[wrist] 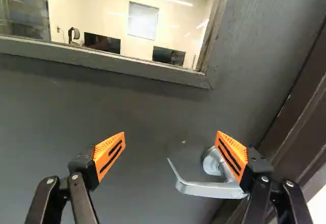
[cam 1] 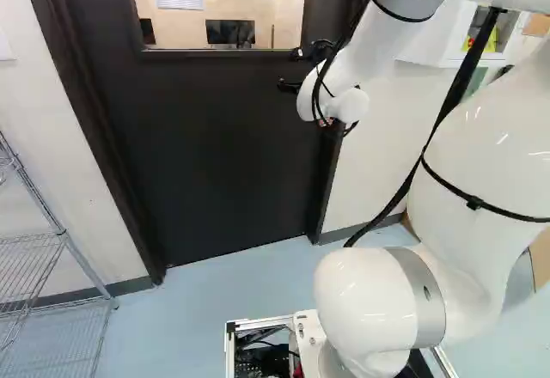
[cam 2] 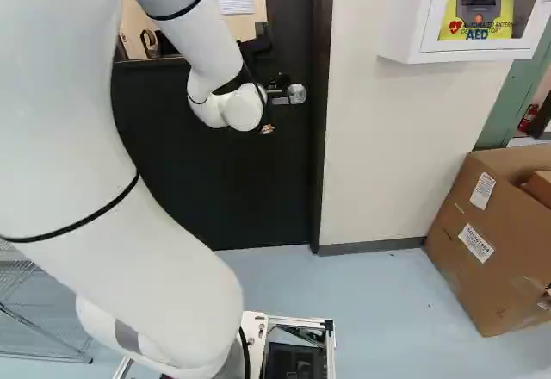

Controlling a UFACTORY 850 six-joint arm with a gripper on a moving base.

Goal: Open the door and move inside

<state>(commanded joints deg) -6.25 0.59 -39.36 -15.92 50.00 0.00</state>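
Note:
The gripper (cam 1: 290, 70) is in front of the dark door (cam 1: 228, 146) in the left base view, close to its frame-side edge. In the wrist view the gripper (wrist: 170, 141) stands wide open, nothing between its orange pads. A silver lever handle (wrist: 208, 188) is on the door face, lying partly behind one finger and reaching into the space between the two; contact cannot be told. The right base view shows the same handle (cam 2: 295, 94) just beyond the wrist. The door stands closed in its frame.
A window (wrist: 137, 25) is set in the door's upper part. A wire shelf (cam 1: 64, 239) stands beside the door at the left of the left base view. In the right base view a white wall cabinet (cam 2: 405, 17) and cardboard boxes (cam 2: 482, 254) are beyond the frame.

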